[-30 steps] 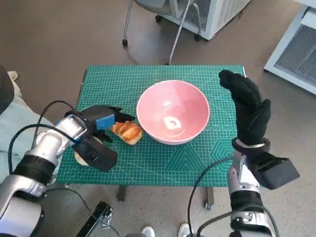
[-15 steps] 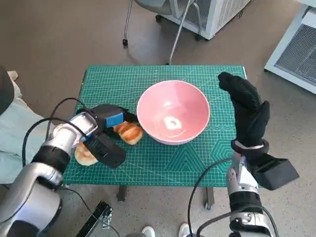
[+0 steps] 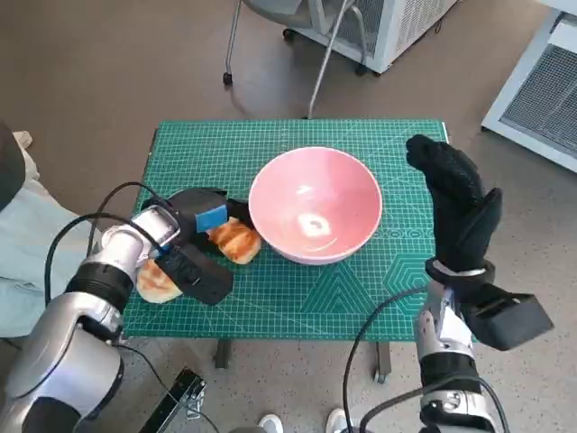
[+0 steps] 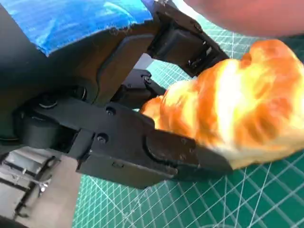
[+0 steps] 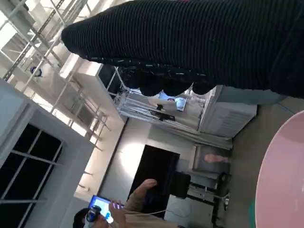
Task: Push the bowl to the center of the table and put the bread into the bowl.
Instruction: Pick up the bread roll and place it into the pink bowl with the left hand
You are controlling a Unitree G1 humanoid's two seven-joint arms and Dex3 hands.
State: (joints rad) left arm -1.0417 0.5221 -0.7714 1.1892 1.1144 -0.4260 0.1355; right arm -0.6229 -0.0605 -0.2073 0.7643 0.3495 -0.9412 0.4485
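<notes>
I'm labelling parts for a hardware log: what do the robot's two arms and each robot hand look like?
Both forearms are pale silver-grey cylinders with black cables looping alongside and a black boxy module near each wrist. The left robot hand is black, angular plastic with visible screws, its back covered in blue tape. The right robot hand wears a black ribbed knitted glove.

A: Left hand (image 3: 200,215) slid right w/ its forearm, fingers now closing round the bread (image 3: 233,240)!
B: Right hand (image 3: 458,209) drifted a bit toward right edge.

Bowl (image 3: 315,203) was pink; bread (image 3: 233,240) golden-brown; table (image 3: 270,298) mat green, white-gridded; left hand (image 3: 194,216) black, blue-taped; right hand (image 3: 455,194) black-gloved.
</notes>
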